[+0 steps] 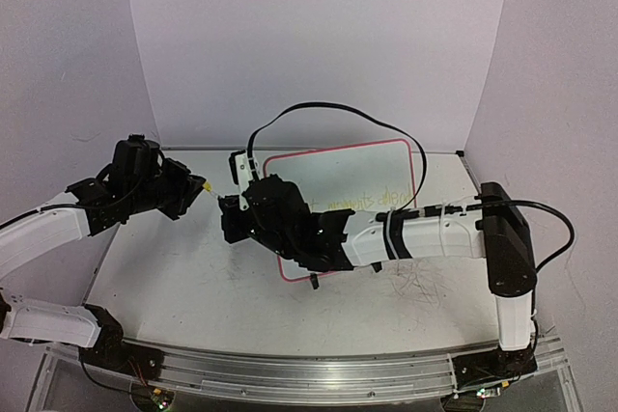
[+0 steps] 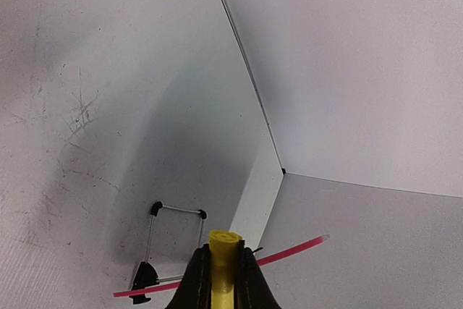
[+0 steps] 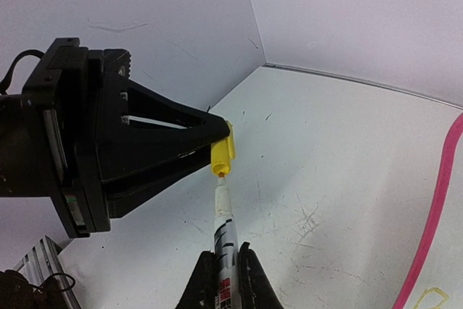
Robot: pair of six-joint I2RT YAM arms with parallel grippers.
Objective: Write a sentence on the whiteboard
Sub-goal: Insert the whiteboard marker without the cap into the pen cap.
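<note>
Whiteboard (image 1: pixel 338 169) with a pink rim stands propped up on the grey counter (image 1: pixel 174 277), the faint yellow sentence (image 1: pixel 372 200) on its right part. Beside its left edge, the left hand (image 1: pixel 205 187) pinches a yellow cap (image 3: pixel 222 153) and the right hand (image 1: pixel 230 207) grips a marker (image 3: pixel 224 233), tip at the cap's mouth.

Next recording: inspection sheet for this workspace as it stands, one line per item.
Surface: grey-white table, scuffed, with dark scribbles near the right arm.
Job's things: whiteboard standing propped up; faint yellow sentence, partly hidden by the right arm; marker with its tip at the yellow cap.
Clutter: nothing seen beyond a black clip at the board's rim.
Tools: left tool shut on cap; right tool shut on marker.
Cables: black cable looping above the board.
Surroundings: plain white walls.
</note>
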